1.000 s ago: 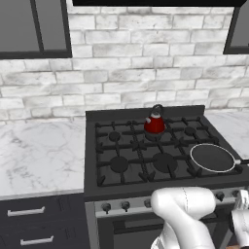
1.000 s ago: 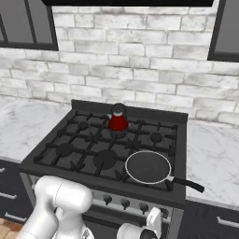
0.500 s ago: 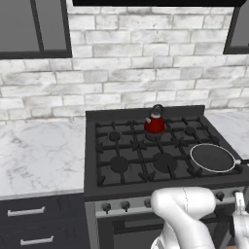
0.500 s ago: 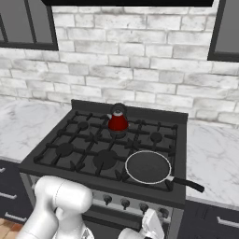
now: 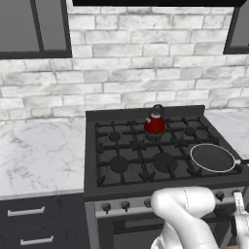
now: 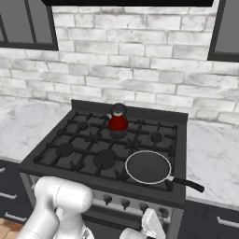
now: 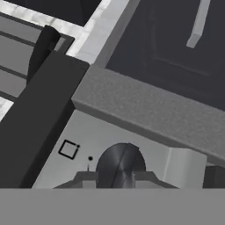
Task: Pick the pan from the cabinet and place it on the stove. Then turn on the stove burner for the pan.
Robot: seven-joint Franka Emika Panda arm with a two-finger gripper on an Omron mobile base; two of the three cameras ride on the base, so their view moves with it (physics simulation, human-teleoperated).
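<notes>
The pan [image 6: 148, 166] sits on the stove's [image 5: 121, 146] front-right grate, its handle running out toward 4 o'clock in the right base view, past the range's right edge. A red kettle [image 5: 155, 123] stands well apart on the back centre burner; the left burners lie open. Marble surface [image 5: 39, 155] flanks the range beneath a pale brick wall [image 6: 140, 70]. Down at a dark grey knob [image 7: 121, 166], the tool [image 7: 115, 178] straddles it with both tips close beside it; whether it's pinching, one cannot tell.
</notes>
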